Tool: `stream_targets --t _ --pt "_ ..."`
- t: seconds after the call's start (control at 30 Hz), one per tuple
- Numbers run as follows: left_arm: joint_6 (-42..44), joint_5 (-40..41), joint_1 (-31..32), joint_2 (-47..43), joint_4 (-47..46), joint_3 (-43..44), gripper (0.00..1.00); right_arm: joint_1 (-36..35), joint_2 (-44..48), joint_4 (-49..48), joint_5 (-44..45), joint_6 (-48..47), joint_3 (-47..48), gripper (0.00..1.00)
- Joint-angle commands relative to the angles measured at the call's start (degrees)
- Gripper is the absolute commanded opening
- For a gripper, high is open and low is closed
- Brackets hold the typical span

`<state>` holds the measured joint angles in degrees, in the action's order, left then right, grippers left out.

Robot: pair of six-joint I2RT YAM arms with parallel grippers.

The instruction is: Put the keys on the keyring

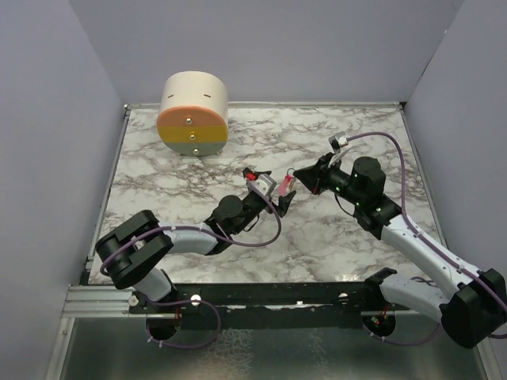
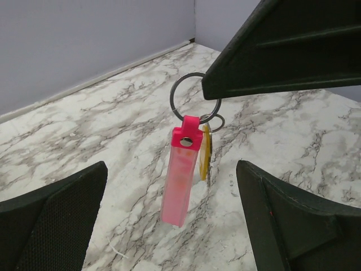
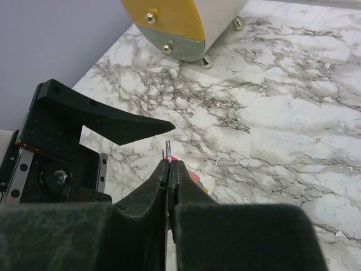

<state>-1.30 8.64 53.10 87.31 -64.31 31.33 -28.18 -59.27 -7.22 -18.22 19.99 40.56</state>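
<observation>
Across the marble table (image 1: 333,237), at far left, a cream-and-orange cylinder (image 1: 193,115), well apart from both arms. Near mid-table, left gripper (image 1: 269,188) spread wide, grasping nothing, flanking the hanging keyring (image 2: 180,175). Right gripper (image 1: 297,180) clenched on the metal ring (image 2: 194,99), holding it up, seemingly clear of the marble. Just behind the pink strap, the yellow key (image 2: 205,152) — apparently threaded on already. Judged nearly finished — left gripper still moving in to take the strap.

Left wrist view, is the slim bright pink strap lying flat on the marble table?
No, the pink strap hangs in the air from its metal ring, which the right gripper holds above the marble table.
</observation>
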Motion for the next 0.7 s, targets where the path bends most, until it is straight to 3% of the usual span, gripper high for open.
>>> stream_targets --t 0.0,0.43,0.67 --pt "2.7 2.2 1.5 1.8 -6.8 1.6 0.99 -0.3 -0.2 -0.7 0.4 1.0 1.1 0.01" --pt "4.8 7.6 4.3 8.6 -24.1 0.9 0.99 -0.2 -0.3 -1.2 0.0 2.2 0.5 0.01" --pt "4.8 10.3 4.8 12.1 -26.7 2.6 0.99 -0.3 -0.2 -1.1 -0.4 2.3 0.4 0.01"
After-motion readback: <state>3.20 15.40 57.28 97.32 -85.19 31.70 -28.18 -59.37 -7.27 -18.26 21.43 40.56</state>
